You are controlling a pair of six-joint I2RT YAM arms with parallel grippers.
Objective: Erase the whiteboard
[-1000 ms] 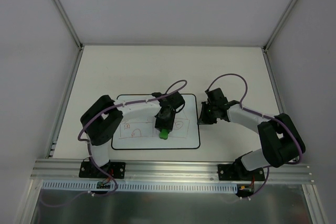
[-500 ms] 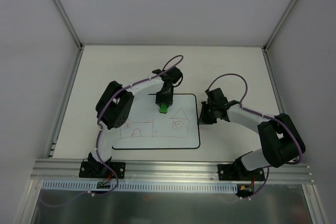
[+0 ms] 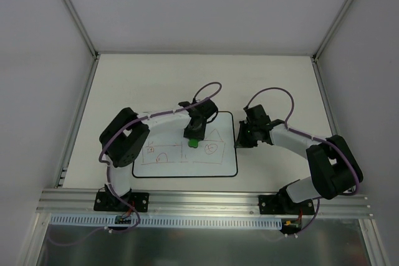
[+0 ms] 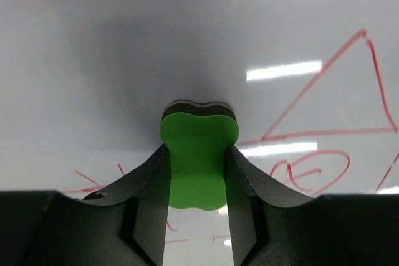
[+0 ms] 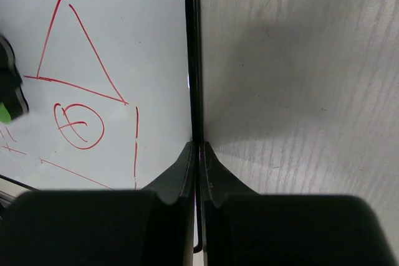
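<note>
The whiteboard (image 3: 187, 167) lies flat on the table and bears a thin red drawing of houses. My left gripper (image 3: 194, 141) is shut on a green eraser block (image 3: 194, 144) and presses it on the board near the middle. In the left wrist view the eraser (image 4: 198, 132) sits between my fingers (image 4: 149, 185), with a red triangle (image 4: 324, 91) and a circle to its right. My right gripper (image 3: 238, 136) is shut on the board's right edge. In the right wrist view its jaws (image 5: 197, 146) clamp the black border (image 5: 192, 60).
The pale table (image 5: 299, 91) extends right of the board and behind it (image 3: 206, 79). White walls and metal frame posts (image 3: 75, 17) enclose the table. A metal rail (image 3: 206, 200) runs along the near edge by the arm bases.
My left gripper carried the eraser from the board's lower middle up to its top edge, then back down to the middle. The right arm has not moved.
</note>
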